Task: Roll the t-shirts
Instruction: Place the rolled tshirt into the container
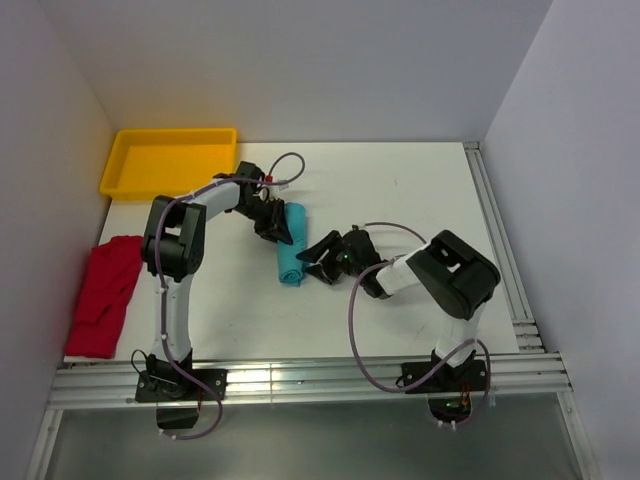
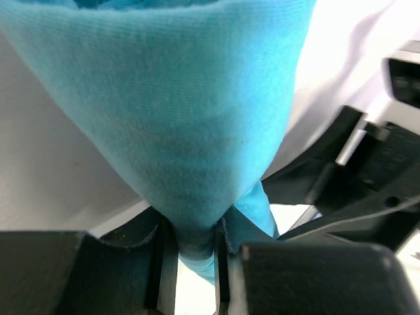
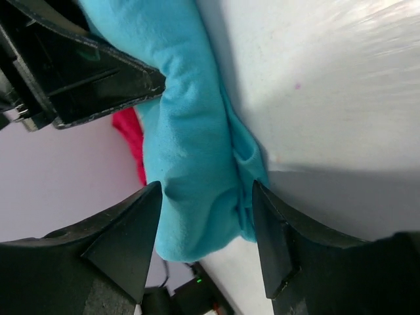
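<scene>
Top external view: at the left edge the red t-shirt (image 1: 103, 295) is seen folded flat and unrolled. Mid-table, a fold of the rolled teal t-shirt (image 1: 291, 245) is pinched by the left gripper (image 1: 275, 228). The right gripper (image 1: 318, 262) is spread around its near end, unclamped, so the roll may be loosened if lifted. A white table (image 1: 420, 200) is enclosed by plain grey walls (image 1: 300, 60)

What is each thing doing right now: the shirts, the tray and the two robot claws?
teal t-shirt: rolled into a tube, lying on the table.
red t-shirt: folded flat at the table's left edge, not rolled.
yellow tray: nothing in it.
left gripper: shut, pinching the middle of the teal t-shirt.
right gripper: open, one jaw on each side of the roll.
</scene>
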Robot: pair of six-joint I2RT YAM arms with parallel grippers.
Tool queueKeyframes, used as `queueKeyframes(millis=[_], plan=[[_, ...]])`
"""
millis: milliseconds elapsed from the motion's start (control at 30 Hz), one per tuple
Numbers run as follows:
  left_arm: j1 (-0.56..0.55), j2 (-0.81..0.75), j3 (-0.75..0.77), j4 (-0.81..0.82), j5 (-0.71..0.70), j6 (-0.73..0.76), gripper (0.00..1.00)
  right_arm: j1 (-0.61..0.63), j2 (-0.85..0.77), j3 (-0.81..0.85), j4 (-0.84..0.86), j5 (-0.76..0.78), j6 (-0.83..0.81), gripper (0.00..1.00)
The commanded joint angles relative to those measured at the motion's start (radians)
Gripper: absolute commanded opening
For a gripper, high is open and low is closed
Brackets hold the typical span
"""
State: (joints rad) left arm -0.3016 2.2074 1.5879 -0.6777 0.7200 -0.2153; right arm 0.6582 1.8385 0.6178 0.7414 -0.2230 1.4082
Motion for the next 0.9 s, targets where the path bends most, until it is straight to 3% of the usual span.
queueKeyframes(millis=[0,400,867], plan=[[-0.014,0.008,0.032,0.006,-0.298,0.08,0.0,-0.005,-0.085,-0.001,-0.227,0.112,-0.103,0.65],[-0.014,0.066,0.182,-0.089,-0.634,0.253,0.0,-0.005,-0.294,0.013,-0.425,0.221,-0.199,0.65],[-0.002,0.113,0.288,-0.143,-0.775,0.418,0.0,-0.006,-0.424,0.102,-0.585,0.292,-0.307,0.66]])
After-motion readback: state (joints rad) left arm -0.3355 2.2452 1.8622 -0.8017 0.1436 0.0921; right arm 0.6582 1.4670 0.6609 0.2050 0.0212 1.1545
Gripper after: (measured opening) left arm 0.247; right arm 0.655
